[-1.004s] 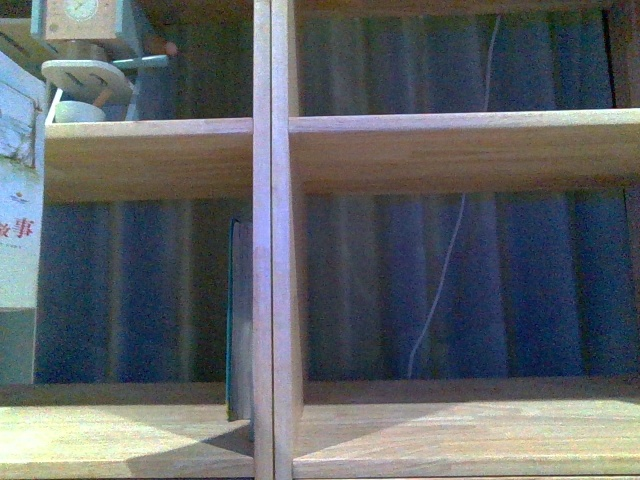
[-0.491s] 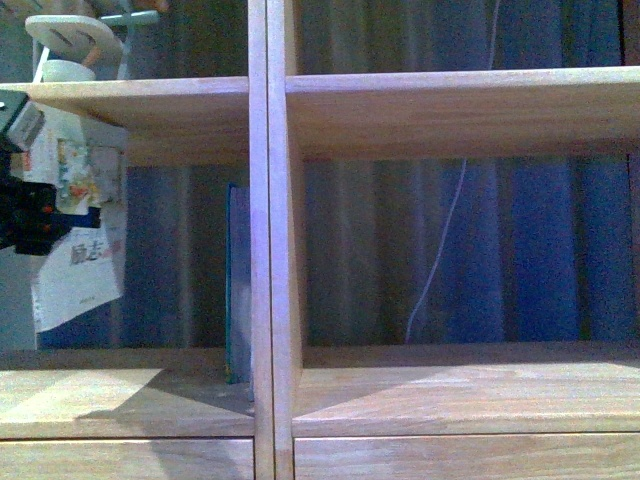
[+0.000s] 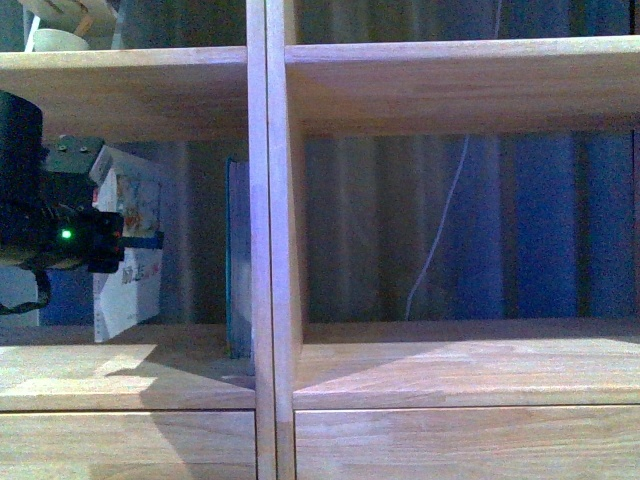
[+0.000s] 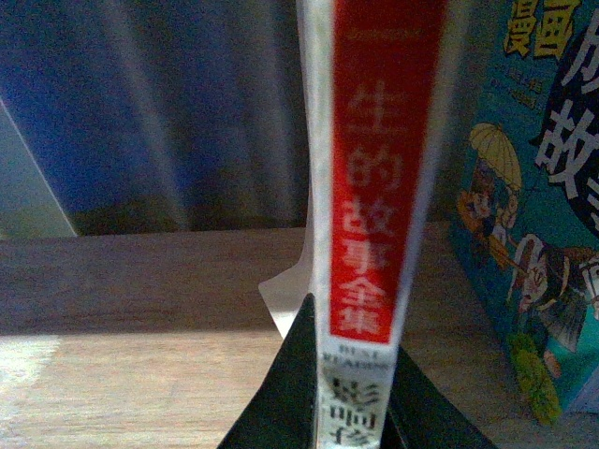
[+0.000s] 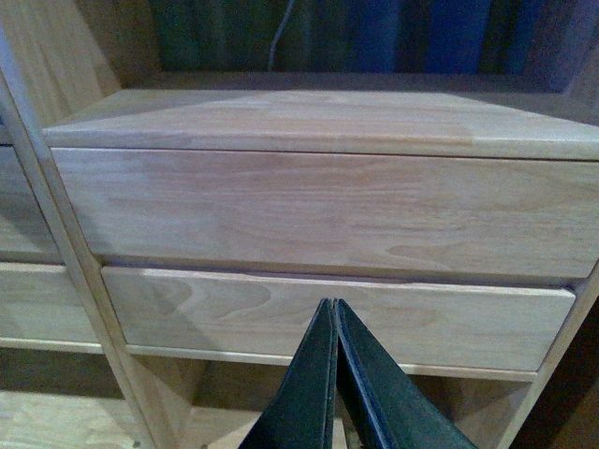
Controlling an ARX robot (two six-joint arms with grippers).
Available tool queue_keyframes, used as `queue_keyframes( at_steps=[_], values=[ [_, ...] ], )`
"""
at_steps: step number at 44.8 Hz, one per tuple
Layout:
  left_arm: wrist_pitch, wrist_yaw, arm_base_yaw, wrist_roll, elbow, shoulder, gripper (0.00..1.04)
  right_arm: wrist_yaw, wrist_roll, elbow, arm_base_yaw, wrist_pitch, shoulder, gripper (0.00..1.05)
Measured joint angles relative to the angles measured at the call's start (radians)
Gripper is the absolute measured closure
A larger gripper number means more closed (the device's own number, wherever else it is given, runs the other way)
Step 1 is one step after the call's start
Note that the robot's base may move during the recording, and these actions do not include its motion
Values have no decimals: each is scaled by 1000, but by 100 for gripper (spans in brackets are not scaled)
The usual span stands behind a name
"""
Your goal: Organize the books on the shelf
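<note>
The shelf (image 3: 420, 85) is light wood with visible grain and a smooth matt finish; its drawer fronts (image 5: 318, 210) match. The pale book (image 4: 379, 187) has a paper cover with a slightly glossy red spine. The teal book (image 4: 533, 243) has a printed paper cover. The left tool (image 4: 351, 393) has matt black fingers.

I saw a pleated curtain (image 3: 530, 220) hanging at the far side, blue on the right and fading to grey-green towards the left. A thin white cord (image 3: 440, 225) dangled in front of it, right of centre. High at the far left sat a small pale cup (image 3: 58, 40), with a light round piece (image 3: 62, 10) just above it, cut off by the edge.
</note>
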Motion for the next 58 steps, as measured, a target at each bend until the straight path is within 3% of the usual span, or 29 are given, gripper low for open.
queue_keyframes(
  at_steps=[16, 35, 42, 48, 58],
  values=[
    [-61, -39, -58, 3, 124, 129, 98, 0, 0, -42, 0, -79, -120, 102],
    [-66, -35, -89, 37, 138, 152, 98, 0, -1, -65, 0, -136, -222, 102],
    [-55, -31, -97, 50, 127, 154, 74, 0, -1, -65, 0, -173, -258, 102],
    [-20, -14, -101, 56, 77, 143, 54, 1, -1, -65, 0, -333, -391, 102],
    [43, 12, -106, 53, -58, 59, 23, 1, -2, -65, 0, -343, -423, 102]
  ],
)
